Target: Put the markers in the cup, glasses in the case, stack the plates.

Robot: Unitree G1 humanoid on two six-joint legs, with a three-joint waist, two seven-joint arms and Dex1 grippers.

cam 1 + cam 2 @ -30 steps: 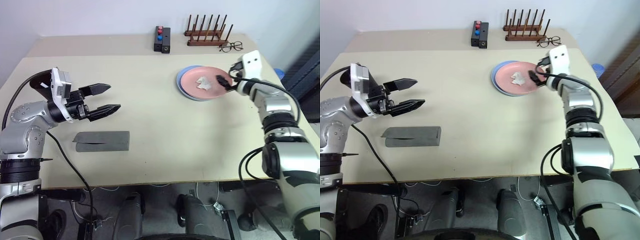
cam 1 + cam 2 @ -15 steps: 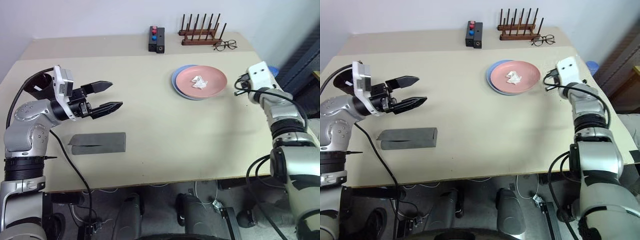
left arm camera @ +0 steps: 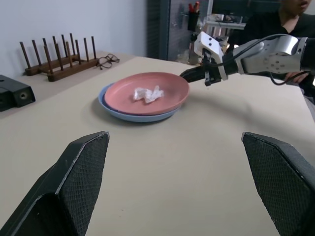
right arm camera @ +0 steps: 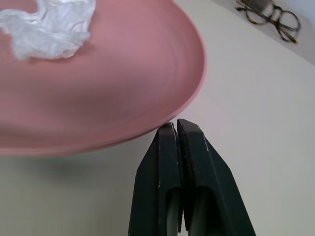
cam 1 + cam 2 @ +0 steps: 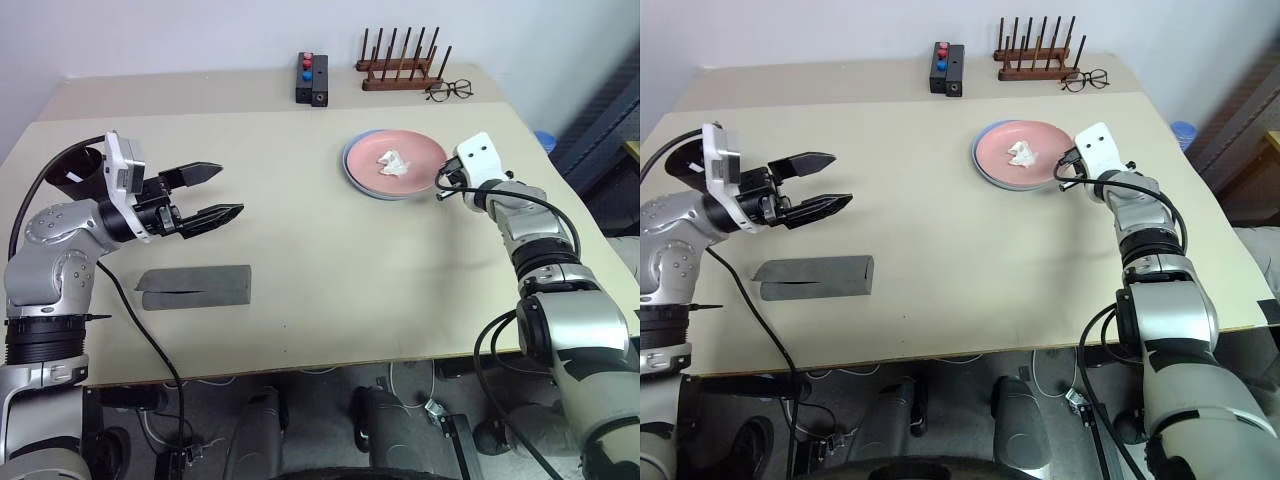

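This looks like a robotics lab or test room, not a home. A plain beige table (image 5: pixel 320 270) stands against a bare white wall, with props laid out sparsely rather than lived with. At the table's far edge sit a small black box with red and blue buttons (image 5: pixel 311 78) and, just to its right, an empty wooden peg rack (image 5: pixel 402 66) with thin-framed spectacles (image 5: pixel 447 91) beside it. Loose cables (image 5: pixel 300 385) hang below the table's near edge. Beyond the table's right side a seated person (image 3: pixel 295 29) watches near dark shelving (with a pot of pens on it).
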